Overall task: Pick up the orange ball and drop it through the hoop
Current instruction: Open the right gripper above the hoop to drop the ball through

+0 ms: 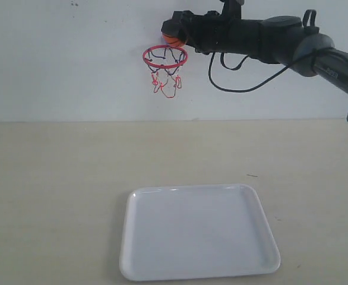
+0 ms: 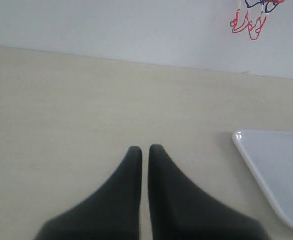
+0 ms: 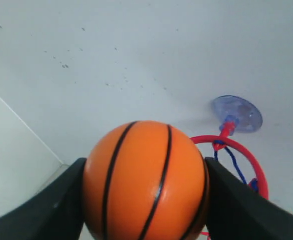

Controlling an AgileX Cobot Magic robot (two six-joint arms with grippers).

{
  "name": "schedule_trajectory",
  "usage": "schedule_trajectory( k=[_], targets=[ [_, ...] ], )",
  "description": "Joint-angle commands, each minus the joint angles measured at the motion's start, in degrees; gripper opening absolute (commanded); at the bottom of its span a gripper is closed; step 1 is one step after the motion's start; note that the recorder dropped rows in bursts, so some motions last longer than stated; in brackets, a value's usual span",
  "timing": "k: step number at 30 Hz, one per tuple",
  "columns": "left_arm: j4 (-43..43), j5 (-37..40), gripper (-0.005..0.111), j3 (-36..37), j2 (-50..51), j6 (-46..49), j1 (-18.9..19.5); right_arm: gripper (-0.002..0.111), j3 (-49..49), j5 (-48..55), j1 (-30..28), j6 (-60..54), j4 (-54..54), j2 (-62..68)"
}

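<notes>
Right gripper (image 3: 145, 200) pinching small orange black-seamed ball (image 3: 145, 180) just above red-ringed string-net hoop (image 1: 165, 65); drop step, next likely centre over ring, spread jaws.

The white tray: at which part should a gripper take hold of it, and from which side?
The white tray lies flat and shallow, so its raised rim is probably the only part that fingers can close on. Take the middle of the left edge, coming low from the left, one finger above the rim, one below; the left gripper, now shut, is on that side.
</notes>
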Motion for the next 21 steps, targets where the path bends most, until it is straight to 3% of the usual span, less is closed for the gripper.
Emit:
schedule_trajectory(
  k=[1, 11, 14, 18, 21],
  targets=[
    [-0.1, -0.7, 0.004, -0.2, -0.1, -0.1, 0.0, 0.000, -0.7, -3.8, 1.1, -1.1, 0.7, 0.0],
    [-0.1, -0.7, 0.004, -0.2, -0.1, -0.1, 0.0, 0.001, -0.7, -10.3, 4.4, -4.5, 0.5, 0.0],
    [-0.1, -0.7, 0.004, -0.2, -0.1, -0.1, 0.0, 0.012, -0.7, -10.8, 4.4, -4.5, 0.2, 0.0],
    [-0.1, -0.7, 0.004, -0.2, -0.1, -0.1, 0.0, 0.042, -0.7, -11.0, 4.4, -4.5, -0.5, 0.0],
    [-0.1, -0.7, 0.004, -0.2, -0.1, -0.1, 0.0, 0.044, -0.7, -11.0, 4.4, -4.2, -0.5, 0.0]
  ],
)
